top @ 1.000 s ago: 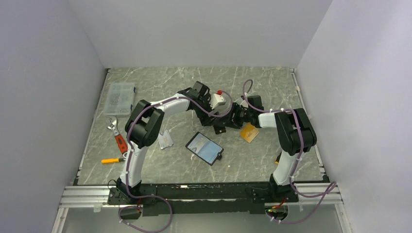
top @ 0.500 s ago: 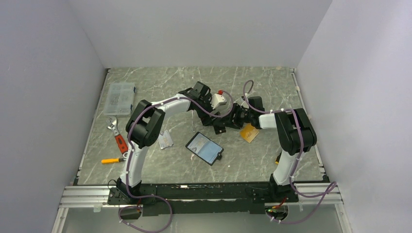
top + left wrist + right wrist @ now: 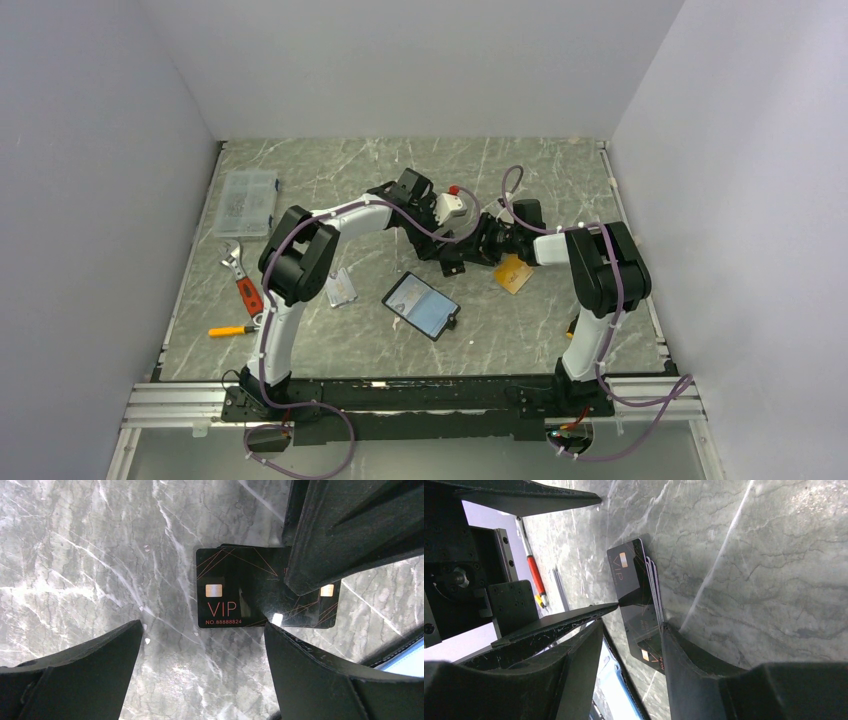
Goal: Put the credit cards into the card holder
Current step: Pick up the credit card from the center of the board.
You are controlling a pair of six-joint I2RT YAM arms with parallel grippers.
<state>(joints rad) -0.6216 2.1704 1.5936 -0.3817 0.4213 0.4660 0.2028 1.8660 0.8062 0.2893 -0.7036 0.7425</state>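
With your left tool (image 3: 202, 630) spread wide over the fanned black VIP cards (image 3: 225, 587) just beyond the open card holder (image 3: 421, 305), and your right tool (image 3: 633, 625) part-open astride them, closing could pinch several cards or skid them across the tabletop (image 3: 100, 555)

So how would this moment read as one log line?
left gripper: open over black cards | right gripper: open, around them | card holder: lies open nearby
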